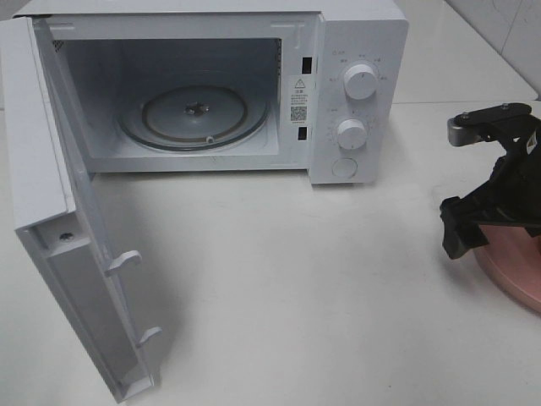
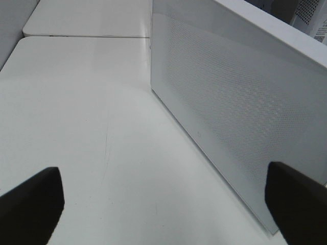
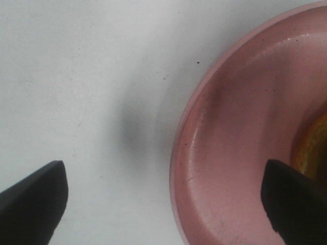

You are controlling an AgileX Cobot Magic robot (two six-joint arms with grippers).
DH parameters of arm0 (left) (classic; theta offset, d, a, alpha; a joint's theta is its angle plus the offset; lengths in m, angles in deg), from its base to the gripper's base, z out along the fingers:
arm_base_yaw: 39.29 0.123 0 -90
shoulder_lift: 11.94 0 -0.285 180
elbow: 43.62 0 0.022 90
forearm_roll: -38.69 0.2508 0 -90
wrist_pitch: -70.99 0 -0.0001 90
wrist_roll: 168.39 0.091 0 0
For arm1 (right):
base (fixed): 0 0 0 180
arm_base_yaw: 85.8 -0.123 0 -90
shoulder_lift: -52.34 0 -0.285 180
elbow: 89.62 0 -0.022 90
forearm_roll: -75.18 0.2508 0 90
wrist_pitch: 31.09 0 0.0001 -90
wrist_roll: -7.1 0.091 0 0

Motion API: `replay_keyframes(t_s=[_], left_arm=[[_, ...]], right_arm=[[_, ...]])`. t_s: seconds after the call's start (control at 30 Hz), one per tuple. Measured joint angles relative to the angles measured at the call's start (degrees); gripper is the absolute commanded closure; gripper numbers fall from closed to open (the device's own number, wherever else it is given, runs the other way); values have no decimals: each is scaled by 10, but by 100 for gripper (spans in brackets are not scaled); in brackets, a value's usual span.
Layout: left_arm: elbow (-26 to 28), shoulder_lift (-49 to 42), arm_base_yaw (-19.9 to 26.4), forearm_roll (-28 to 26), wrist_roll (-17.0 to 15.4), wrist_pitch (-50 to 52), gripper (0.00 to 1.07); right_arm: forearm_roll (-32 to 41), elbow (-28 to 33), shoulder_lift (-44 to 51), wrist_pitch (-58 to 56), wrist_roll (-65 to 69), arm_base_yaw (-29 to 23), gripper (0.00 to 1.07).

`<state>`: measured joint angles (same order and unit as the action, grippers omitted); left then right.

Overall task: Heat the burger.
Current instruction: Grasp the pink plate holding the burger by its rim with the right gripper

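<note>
Only a golden-brown sliver of the burger (image 3: pixel 312 145) shows, sitting on the pink plate (image 3: pixel 240 127) in the right wrist view. In the high view the right arm hides the burger. My right gripper (image 3: pixel 163 204) hangs low over the plate's rim, open wide, one finger over the table and the other over the plate. It appears at the table's right edge (image 1: pixel 494 220) above the plate (image 1: pixel 517 275). My left gripper (image 2: pixel 163 204) is open with nothing between its fingers, beside the outer face of the microwave door (image 2: pixel 235 102). It is out of the high view.
The white microwave (image 1: pixel 355 85) stands at the back with its door (image 1: pixel 51 237) swung fully open to the left. Its glass turntable (image 1: pixel 194 114) is bare. White tabletop (image 1: pixel 296 288) lies between the microwave and the plate.
</note>
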<state>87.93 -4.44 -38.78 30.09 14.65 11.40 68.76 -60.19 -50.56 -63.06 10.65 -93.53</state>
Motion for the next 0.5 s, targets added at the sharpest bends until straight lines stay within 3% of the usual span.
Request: replay_keyframes(t_s=[0.5], left_arm=[[0, 0, 0, 0, 0, 0, 7]], right_arm=[[-28, -9, -79, 18, 26, 0, 16]])
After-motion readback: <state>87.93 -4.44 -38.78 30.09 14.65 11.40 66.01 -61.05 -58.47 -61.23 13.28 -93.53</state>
